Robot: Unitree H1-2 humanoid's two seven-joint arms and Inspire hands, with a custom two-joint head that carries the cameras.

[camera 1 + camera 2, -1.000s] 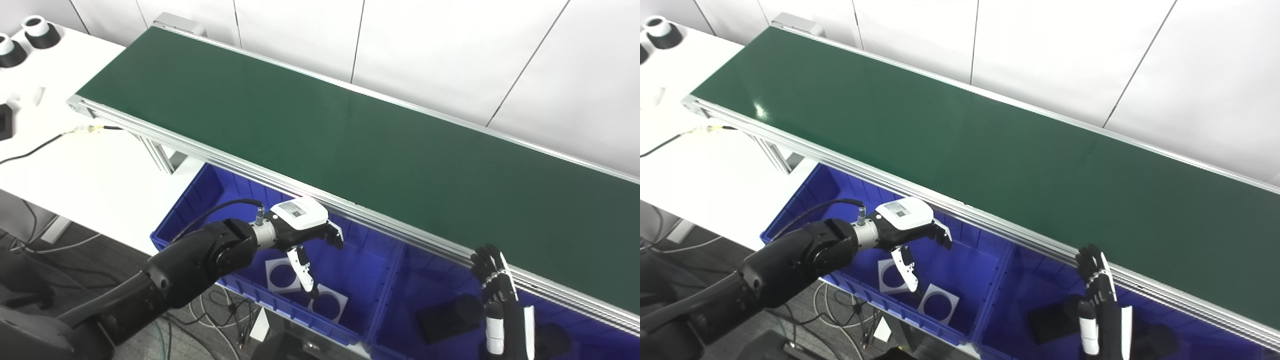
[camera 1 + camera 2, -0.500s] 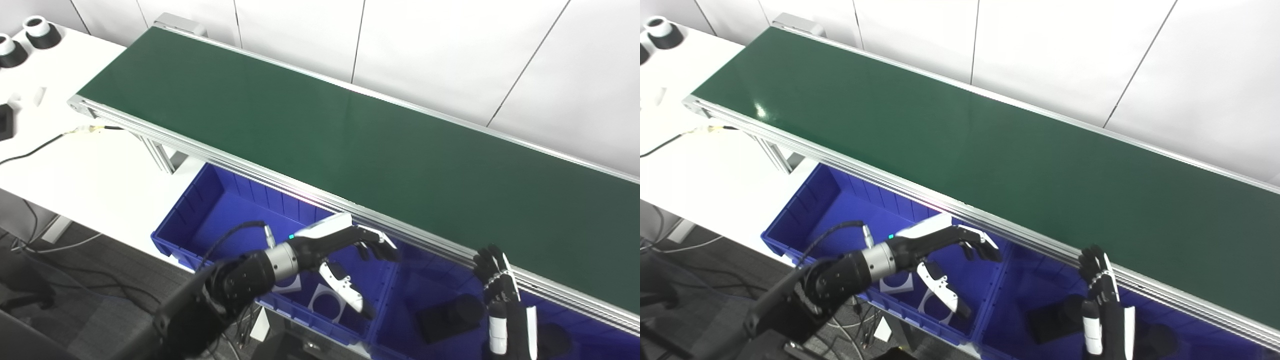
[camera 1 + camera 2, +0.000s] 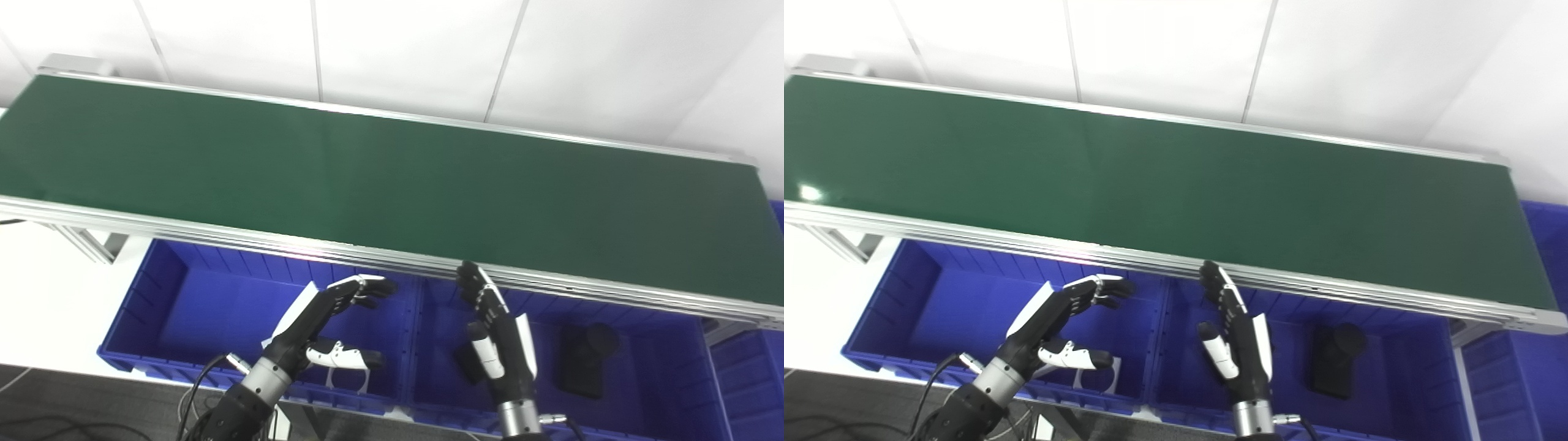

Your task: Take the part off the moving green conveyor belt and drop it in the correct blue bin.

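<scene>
No part lies on the green conveyor belt (image 3: 380, 177); its surface is bare from end to end in both views. The only parts in view are already inside the bins: two white square pieces with round holes (image 3: 1096, 372) on the floor of the left blue bin (image 3: 147, 288), partly hidden by the left hand, and two black parts (image 3: 582, 361) on the floor of the middle blue bin (image 3: 674, 367) (their exact shape cannot be made out).

The left hand (image 3: 318, 318) is released and holds nothing. Its fingers (image 3: 361, 291) reach forward and curl slightly toward the belt's near rail, with the thumb (image 3: 340, 355) spread wide below them. It hovers over the right half of the left bin, touching neither wall nor floor as far as can be seen. Its forearm rises from the bottom edge at a slant to the right.

The right hand (image 3: 499, 343) is likewise released and empty. It stands nearly upright, fingers together and pointing up, their tips just below the belt's aluminium rail (image 3: 551, 285); whether they touch it cannot be told. It sits above the left end of the middle bin, close by one black part and well apart from the other.

The two hands stand near each other, either side of the divide between the bins. A third blue bin (image 3: 1507, 380) shows at the right edge. The white bench (image 3: 43, 294) lies left of the bins.
</scene>
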